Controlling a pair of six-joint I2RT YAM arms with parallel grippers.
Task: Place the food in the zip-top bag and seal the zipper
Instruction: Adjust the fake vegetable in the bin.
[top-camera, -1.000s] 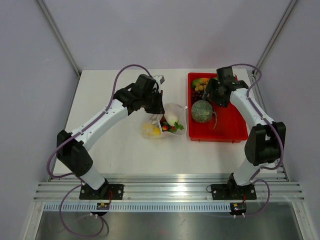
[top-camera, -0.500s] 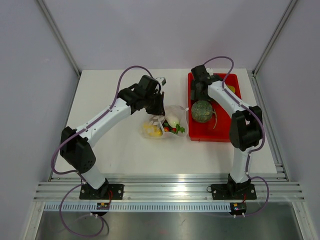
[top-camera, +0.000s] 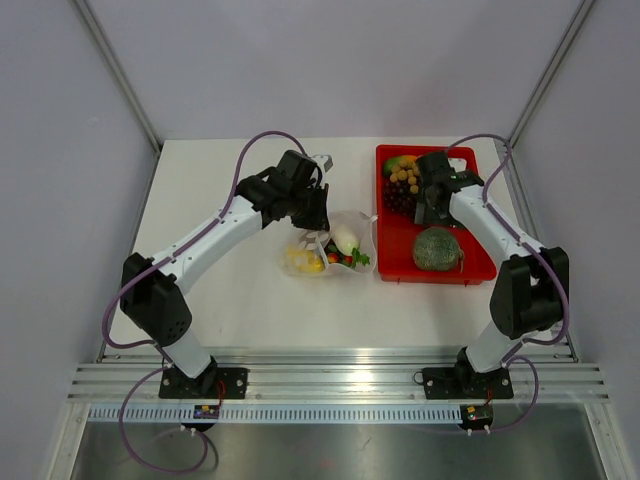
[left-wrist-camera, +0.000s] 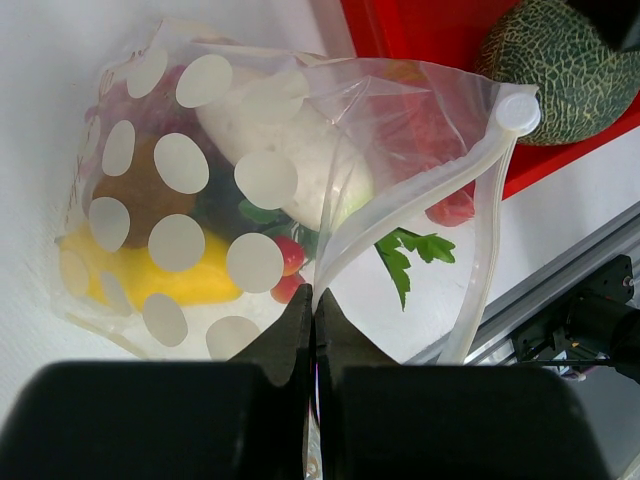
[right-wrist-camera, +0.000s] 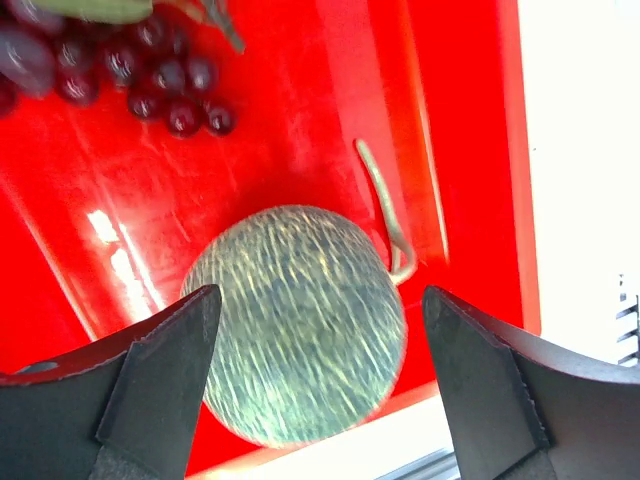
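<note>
left jaws clenched on bag (left-wrist-camera: 135, 150) edge, food (left-wrist-camera: 185, 283) inside, right jaws spread wide above melon (right-wrist-camera: 295, 330) in red tray (right-wrist-camera: 320, 80), white counter (top-camera: 230, 290) beneath

melon (top-camera: 436, 248) now nearer, right end effector (right-wrist-camera: 320, 296) moved rightward

A red rectangular tray (top-camera: 396, 266) lies flat on the right half of the white tabletop (top-camera: 230, 300), its long sides running from near to far; its far edge sits close to the tabletop's back edge, its right side near the right edge; in the right wrist view its glossy floor carries a bright glare patch inside a low raised rim; ribbed aluminium rails (top-camera: 330, 375) run along the near edge; pale grey walls (top-camera: 330, 70) with slanting metal posts (top-camera: 115, 70) enclose the space; a dull steel sheet (top-camera: 330, 445) lies below the rails.
</note>
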